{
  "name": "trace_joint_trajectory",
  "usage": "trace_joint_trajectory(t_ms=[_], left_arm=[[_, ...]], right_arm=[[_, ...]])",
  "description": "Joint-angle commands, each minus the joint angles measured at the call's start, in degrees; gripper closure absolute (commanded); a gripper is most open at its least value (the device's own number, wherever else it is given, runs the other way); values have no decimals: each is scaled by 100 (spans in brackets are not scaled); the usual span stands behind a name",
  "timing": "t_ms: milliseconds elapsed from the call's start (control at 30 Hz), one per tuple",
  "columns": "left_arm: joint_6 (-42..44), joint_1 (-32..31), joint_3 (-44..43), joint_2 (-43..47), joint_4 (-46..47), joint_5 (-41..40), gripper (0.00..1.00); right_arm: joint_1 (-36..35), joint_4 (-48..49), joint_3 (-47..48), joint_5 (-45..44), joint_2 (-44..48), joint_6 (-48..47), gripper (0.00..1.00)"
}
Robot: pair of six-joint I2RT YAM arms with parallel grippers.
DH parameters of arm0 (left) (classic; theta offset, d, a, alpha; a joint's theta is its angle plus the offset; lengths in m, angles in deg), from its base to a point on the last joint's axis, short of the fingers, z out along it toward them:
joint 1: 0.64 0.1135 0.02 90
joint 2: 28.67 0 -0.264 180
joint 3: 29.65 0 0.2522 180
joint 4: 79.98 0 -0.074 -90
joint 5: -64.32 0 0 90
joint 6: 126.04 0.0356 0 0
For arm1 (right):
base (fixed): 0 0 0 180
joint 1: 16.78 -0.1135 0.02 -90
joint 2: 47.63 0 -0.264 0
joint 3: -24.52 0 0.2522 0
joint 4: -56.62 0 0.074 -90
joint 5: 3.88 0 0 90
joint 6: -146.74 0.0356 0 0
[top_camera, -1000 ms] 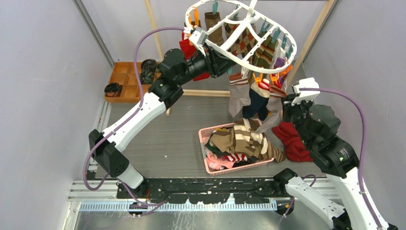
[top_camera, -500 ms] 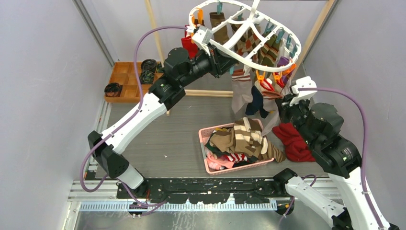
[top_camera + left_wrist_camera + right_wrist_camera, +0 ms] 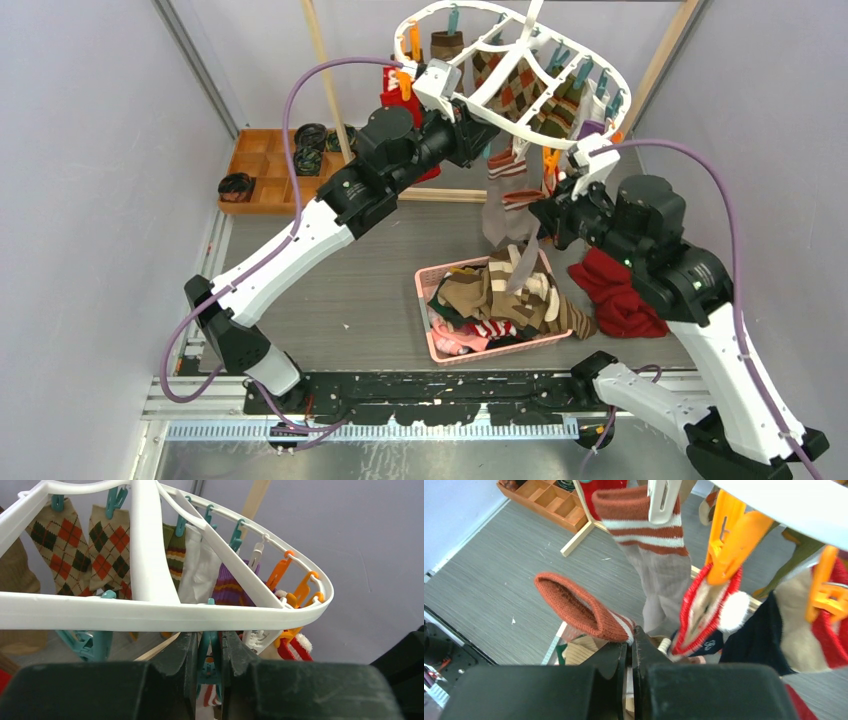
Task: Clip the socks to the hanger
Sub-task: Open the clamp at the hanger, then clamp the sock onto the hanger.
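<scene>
Teal peg half inside left hand

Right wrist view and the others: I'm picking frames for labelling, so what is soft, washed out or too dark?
Right wrist: held striped sock sharp; orange peg near the lens soft; hanger rim washed out. Left wrist: hanger crisp, left gripper dark, detail lost. Top external: even light, no glare.

Plain pale walls box me in left, right and far. Grey wood-grain counter below me, wooden compartment tray far left, wooden posts rising behind.
</scene>
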Motion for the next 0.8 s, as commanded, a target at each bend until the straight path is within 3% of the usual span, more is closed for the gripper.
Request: trace_joint_trajectory(t_ms=[0,767], left_arm=[[-27,-6,-161,30,103,-423,100],[-408,4,47,101,451,-399,100]], right_arm=[[-86,687,-30,-95,-91,585,98],[-743,1377,-99,-1680,-793,1430,98]])
